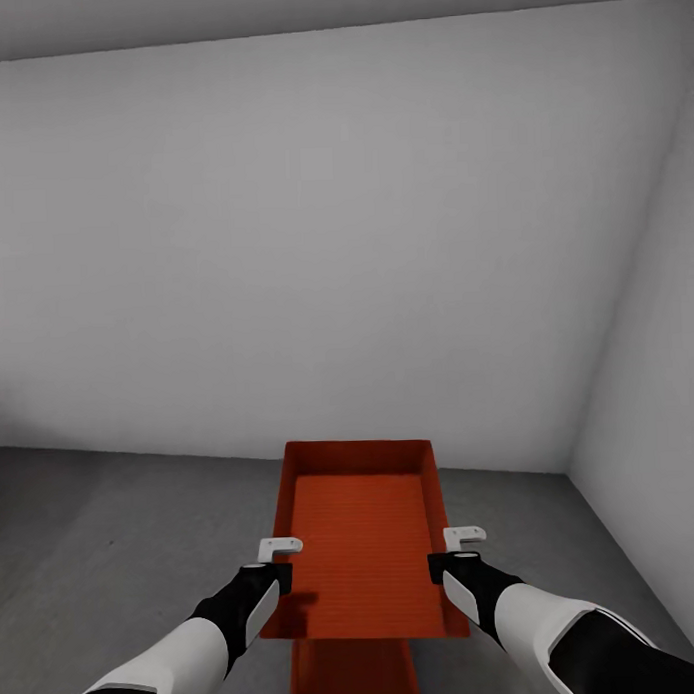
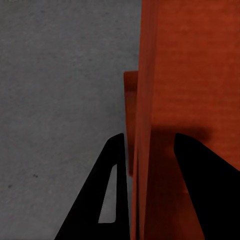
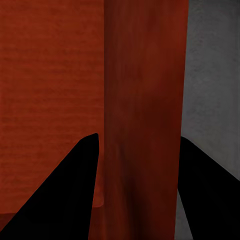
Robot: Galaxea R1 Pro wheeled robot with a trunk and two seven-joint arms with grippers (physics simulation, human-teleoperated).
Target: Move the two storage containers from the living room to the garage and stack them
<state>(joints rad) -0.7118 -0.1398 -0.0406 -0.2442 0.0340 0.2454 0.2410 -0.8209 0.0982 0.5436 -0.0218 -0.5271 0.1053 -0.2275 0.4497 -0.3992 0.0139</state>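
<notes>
Head view | upper container long axis toward wall | left pincer, right pincer each clamp its side walls

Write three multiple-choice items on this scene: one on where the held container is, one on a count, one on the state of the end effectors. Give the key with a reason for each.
1. Where is the upper container?
A. On a shelf
B. Held over the lower container
C. Leaning against the wall

2. How many orange-red containers show in the head view?
A. One
B. Two
C. Three

3. What are the end effectors doing?
A. Both hang open and empty
B. One grips a door handle
C. Each straddles a side wall of the upper container

Key:
1 B: a second bin's edge shows beneath the held one, above the grey floor.
2 B: the held bin plus the one below it.
3 C: the left end effector and right end effector each have a finger on either side of a bin wall.
</notes>
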